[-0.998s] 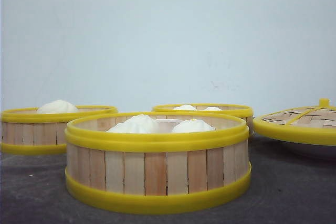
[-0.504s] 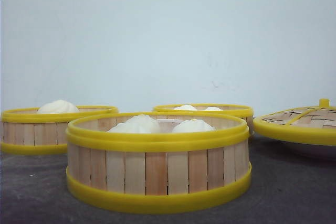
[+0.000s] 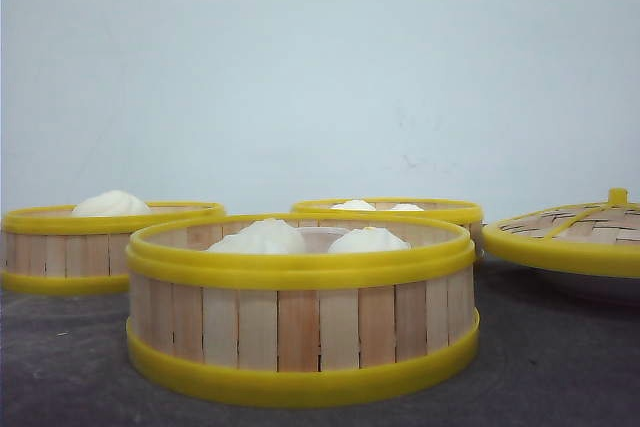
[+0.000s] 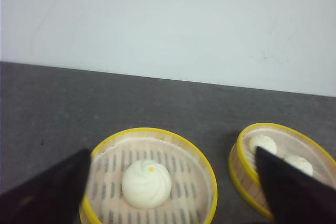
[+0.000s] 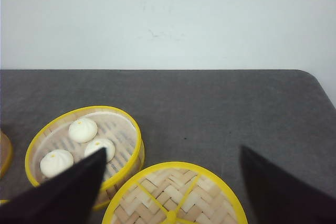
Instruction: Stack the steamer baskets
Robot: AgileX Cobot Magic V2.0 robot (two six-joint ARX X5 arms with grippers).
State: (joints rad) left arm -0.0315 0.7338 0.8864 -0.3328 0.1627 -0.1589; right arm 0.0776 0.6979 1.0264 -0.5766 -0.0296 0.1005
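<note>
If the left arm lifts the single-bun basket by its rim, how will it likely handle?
The single-bun basket looks rigid: upright wood slats held between thick yellow rims, so it probably won't flex. Low and wide, it seems unlikely to tip. Its bun sits loose, so tilting could roll it. The smooth rim may be slippery.

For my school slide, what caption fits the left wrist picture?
Open left gripper above a steamer basket holding one bun, beside another basket.

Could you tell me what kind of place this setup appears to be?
Probably a staged lab tabletop, not a kitchen: a dark grey felt-like table against a bare white wall, with round wood-slat yellow-rimmed steamer baskets holding white buns.
</note>
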